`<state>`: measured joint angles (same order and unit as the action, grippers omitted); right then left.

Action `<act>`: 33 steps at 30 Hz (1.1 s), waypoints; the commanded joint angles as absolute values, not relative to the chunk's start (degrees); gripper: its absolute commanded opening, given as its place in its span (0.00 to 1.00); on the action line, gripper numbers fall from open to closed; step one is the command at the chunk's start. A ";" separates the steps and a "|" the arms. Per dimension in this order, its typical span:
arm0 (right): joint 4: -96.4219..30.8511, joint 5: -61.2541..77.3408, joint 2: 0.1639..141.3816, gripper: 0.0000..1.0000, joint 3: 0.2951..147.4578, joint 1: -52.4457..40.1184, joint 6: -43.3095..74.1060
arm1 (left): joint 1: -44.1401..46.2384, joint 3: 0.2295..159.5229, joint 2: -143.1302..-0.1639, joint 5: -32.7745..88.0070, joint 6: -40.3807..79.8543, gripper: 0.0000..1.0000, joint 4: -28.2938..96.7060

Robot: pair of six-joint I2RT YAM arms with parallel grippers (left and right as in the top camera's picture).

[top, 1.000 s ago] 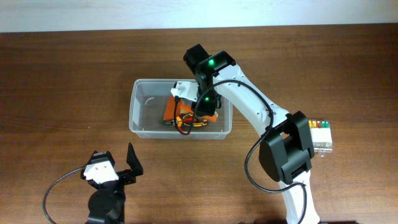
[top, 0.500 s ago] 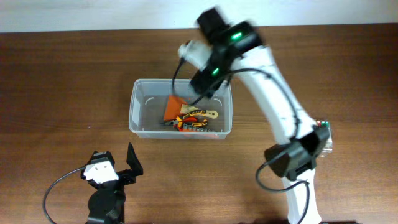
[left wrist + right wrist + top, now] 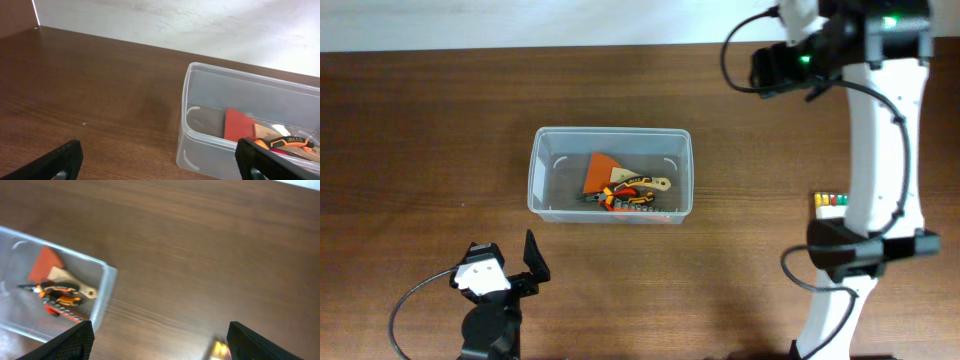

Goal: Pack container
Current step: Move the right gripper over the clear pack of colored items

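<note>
Clear plastic, translucent: the container [image 3: 552,186] sits near the middle of the brown wooden table [image 3: 420,110], long side across the overhead view, open top, no lid in view. It holds an orange-red triangular scraper [image 3: 599,171], pliers [image 3: 623,196] with orange and black handles, and a pale wooden handle [image 3: 655,184]. All three lie in the middle and right part; the left end of the floor is bare.

Left gripper [image 3: 160,164]: low at the near left of the table, facing the container's left end, apart from it. Fingers spread wide, nothing between them.

Right gripper [image 3: 162,341]: raised over the far right of the table, well apart from the container. Fingers spread wide, empty. A small clear case [image 3: 833,213] with coloured bits lies at the right, partly behind the right arm.

Handling, judged:
- Bin alone is probably light. The metal tools add weight, biased to the right half.
- Walls look thin and likely flex under a pinch. The thick rim is probably the stiffest part.
- Surface is smooth, so likely slippery. Rounded corners offer poor purchase.
- Best hold: one finger inside and one outside a straight stretch of wall, up under the rim. The bare left end suits the left gripper.
- Keep it level, since the loose tools would slide if it tilts.
</note>
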<state>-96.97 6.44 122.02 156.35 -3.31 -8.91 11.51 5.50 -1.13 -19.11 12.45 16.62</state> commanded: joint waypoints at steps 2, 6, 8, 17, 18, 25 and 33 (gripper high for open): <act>-97.34 -2.46 111.53 0.86 148.49 -0.47 -4.93 | 11.75 5.34 -0.78 -19.31 11.94 0.99 16.71; -97.34 -5.54 104.86 0.86 132.81 2.66 -3.75 | 11.75 5.34 -0.78 -19.31 11.94 0.99 16.71; -97.34 -6.94 102.83 0.86 123.87 4.58 -3.75 | 11.75 5.32 -0.78 -19.31 11.94 0.99 16.71; -87.99 -7.97 102.67 0.87 91.57 14.92 -2.44 | 11.75 5.34 -0.78 -19.31 11.94 0.99 16.71; -85.65 -7.57 102.67 0.88 88.92 16.03 -2.46 | 11.75 5.34 -0.78 -19.31 11.94 0.99 16.71; -74.89 -4.69 102.69 0.92 79.09 22.72 -2.48 | 11.75 5.34 -0.78 -19.31 11.94 0.99 16.71; -66.13 -4.54 102.69 0.89 78.72 23.57 -5.48 | 11.73 5.34 -0.78 -19.31 11.94 0.99 16.71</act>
